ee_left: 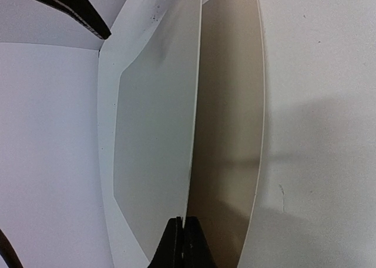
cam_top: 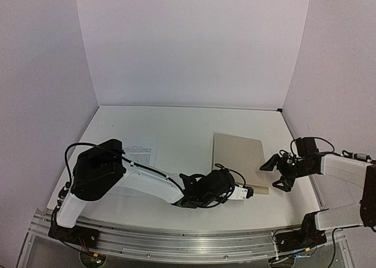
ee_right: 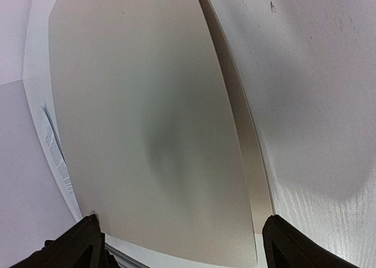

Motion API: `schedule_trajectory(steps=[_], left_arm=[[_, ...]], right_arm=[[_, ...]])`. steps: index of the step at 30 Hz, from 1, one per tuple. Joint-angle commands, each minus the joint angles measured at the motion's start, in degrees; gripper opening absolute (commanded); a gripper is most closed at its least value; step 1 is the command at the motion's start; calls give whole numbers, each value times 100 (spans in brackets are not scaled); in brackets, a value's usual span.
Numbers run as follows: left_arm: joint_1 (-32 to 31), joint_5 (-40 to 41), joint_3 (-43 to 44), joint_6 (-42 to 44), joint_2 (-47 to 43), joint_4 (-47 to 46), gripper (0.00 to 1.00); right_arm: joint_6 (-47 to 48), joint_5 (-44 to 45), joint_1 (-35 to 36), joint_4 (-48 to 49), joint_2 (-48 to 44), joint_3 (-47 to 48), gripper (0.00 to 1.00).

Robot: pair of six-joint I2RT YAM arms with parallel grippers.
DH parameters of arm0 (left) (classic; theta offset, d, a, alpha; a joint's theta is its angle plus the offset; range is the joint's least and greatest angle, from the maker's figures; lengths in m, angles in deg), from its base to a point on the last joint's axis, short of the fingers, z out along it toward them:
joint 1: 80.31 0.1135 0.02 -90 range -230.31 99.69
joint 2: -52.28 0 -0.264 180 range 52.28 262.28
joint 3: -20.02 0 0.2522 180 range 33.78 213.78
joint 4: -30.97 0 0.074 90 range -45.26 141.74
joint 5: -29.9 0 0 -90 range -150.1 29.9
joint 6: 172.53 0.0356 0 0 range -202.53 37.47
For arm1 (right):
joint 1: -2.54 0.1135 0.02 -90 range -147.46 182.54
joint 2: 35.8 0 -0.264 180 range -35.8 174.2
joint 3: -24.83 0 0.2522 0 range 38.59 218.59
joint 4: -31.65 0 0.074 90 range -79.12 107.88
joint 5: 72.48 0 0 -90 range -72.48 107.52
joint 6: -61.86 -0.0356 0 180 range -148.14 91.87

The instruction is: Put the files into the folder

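The beige folder (cam_top: 237, 159) lies flat on the white table, right of centre. My left gripper (cam_top: 251, 192) reaches in from the left to the folder's near edge. In the left wrist view that gripper (ee_left: 183, 222) is shut on the thin edge of the folder's cover (ee_left: 153, 133), with the browner inside (ee_left: 229, 121) showing beside it. My right gripper (cam_top: 277, 174) stands open at the folder's right edge, and its fingers (ee_right: 88, 244) straddle the cover (ee_right: 147, 121) without gripping it. One of the files, a printed white sheet (cam_top: 141, 152), lies on the table left of the folder.
White walls enclose the table on three sides. A metal rail (cam_top: 176, 238) runs along the near edge by the arm bases. The left arm's cable (cam_top: 88, 146) loops above the sheet. A strip of the sheet's printed text (ee_right: 56, 153) shows beyond the folder.
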Motion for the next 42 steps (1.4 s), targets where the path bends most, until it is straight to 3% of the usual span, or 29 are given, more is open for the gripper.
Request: schedule_trajectory(steps=[1, 5, 12, 16, 17, 19, 20, 24, 26, 27, 28, 33, 36, 37, 40, 41, 42], left_arm=[[41, -148, 14, -257, -430, -281, 0], [36, -202, 36, -449, -501, -132, 0], [37, -247, 63, -473, -460, -147, 0], [42, -313, 70, -513, -473, -71, 0], [41, -377, 83, -590, -489, 55, 0], [51, -812, 355, -1028, -523, 860, 6], [52, -968, 466, -1230, -548, 1225, 10], [190, -2053, 1000, -2233, -877, 2914, 66], [264, -2561, 1133, -2373, -1127, 3411, 79], [312, -2677, 1148, -2379, -1167, 3499, 80], [433, -3484, 1264, -2395, -1398, 3907, 85], [1425, -5419, 1403, -3281, -1890, 5053, 87], [1921, -5943, 1077, -3849, -2140, 5087, 87], [2245, -6033, 800, -4290, -2305, 4972, 87], [2564, -6175, 431, -4777, -2494, 4794, 87], [3042, -6413, 137, -5330, -2596, 4636, 87], [3153, -6497, 29, -5389, -2618, 4610, 87]], right_arm=[[-278, -13, 14, 52, 98, 139, 98], [-451, -218, 16, 347, 107, -113, 98], [-947, -1027, 21, 1141, 135, -380, 80], [-1076, -985, 20, 1194, -100, -262, 41], [-1099, -934, 15, 1187, -189, -210, 27], [-1102, -731, 17, 1059, -355, -22, 4], [-1087, -700, 24, 944, -389, 11, 1], [-174, 197, 59, -750, -450, 1095, 0], [69, 698, 129, -1427, -505, 1701, 0], [129, 771, 137, -1523, -516, 1795, 0], [200, 1131, 221, -1845, -563, 2220, 0], [108, 1945, 914, -2559, -609, 3090, 0], [169, 2342, 1622, -2737, -370, 3584, 0], [319, 2471, 2141, -2925, 40, 3914, 0], [471, 2893, 2741, -3183, 613, 4417, 0], [318, 3477, 3459, -3699, 1401, 5021, 0], [192, 3853, 3633, -3875, 1650, 5234, 0]])
